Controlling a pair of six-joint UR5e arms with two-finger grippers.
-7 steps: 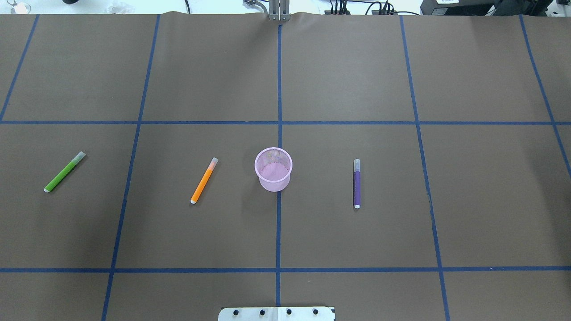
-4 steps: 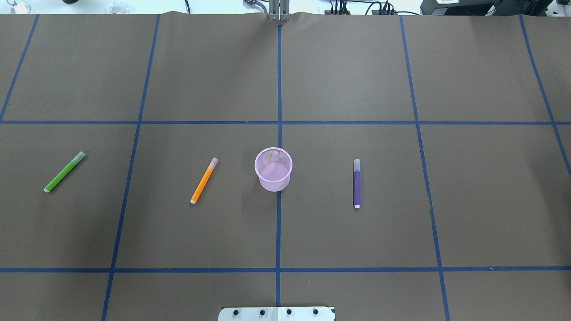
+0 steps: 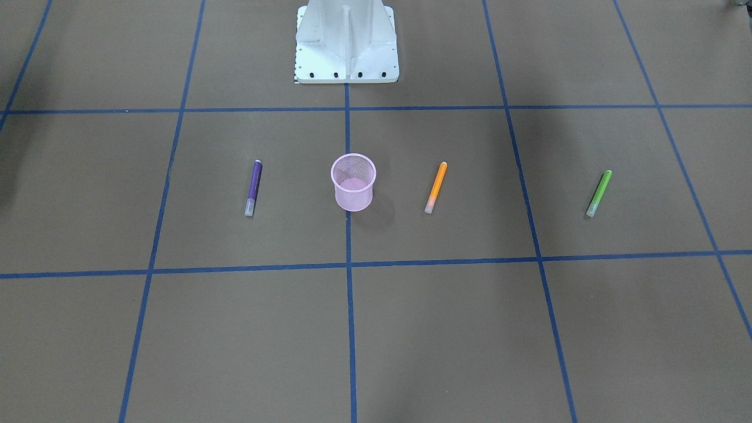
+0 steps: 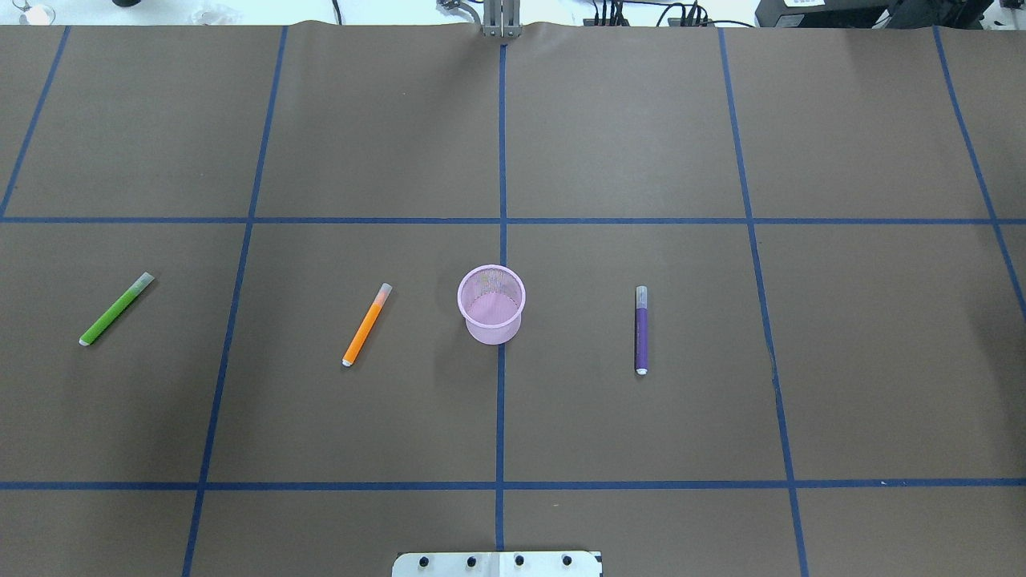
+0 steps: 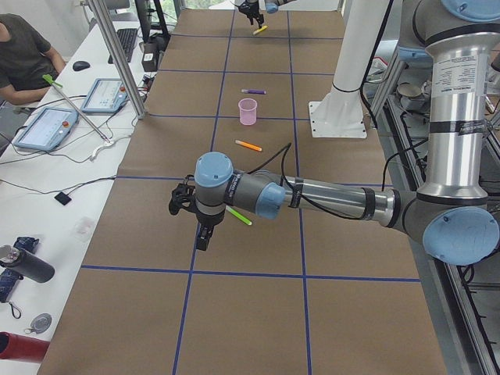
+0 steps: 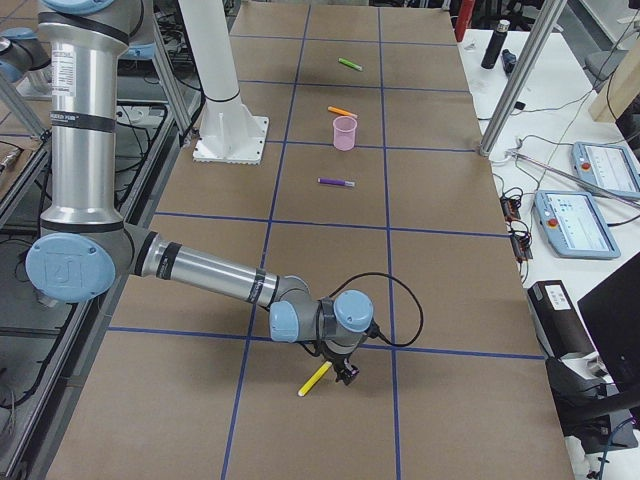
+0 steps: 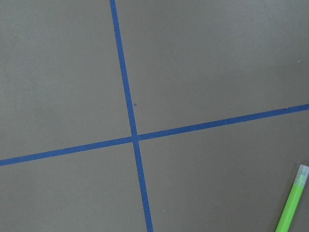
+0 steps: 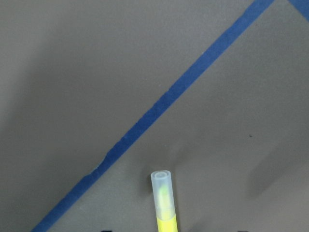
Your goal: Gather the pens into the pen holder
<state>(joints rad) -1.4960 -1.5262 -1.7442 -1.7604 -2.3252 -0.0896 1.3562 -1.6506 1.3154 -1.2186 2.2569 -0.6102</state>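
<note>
The pink mesh pen holder [image 4: 491, 304] stands upright at the table's middle and looks empty. An orange pen [image 4: 367, 324] lies left of it, a green pen [image 4: 116, 308] far left, a purple pen [image 4: 641, 329] to its right. Neither gripper shows in the overhead or front view. In the exterior left view my left gripper [image 5: 201, 237] hangs just left of the green pen [image 5: 239, 216]; its wrist view shows that pen's cap end [image 7: 292, 203]. In the exterior right view my right gripper [image 6: 346, 375] is at a yellow pen [image 6: 315, 378], also in its wrist view [image 8: 163, 203]. The right gripper is open; I cannot tell the left gripper's state.
The white robot base [image 3: 346, 41] stands at the table's near middle edge. Blue tape lines grid the brown table. An operator's bench with control tablets [image 5: 47, 129] and metal frame posts [image 5: 117, 55] runs along the far side.
</note>
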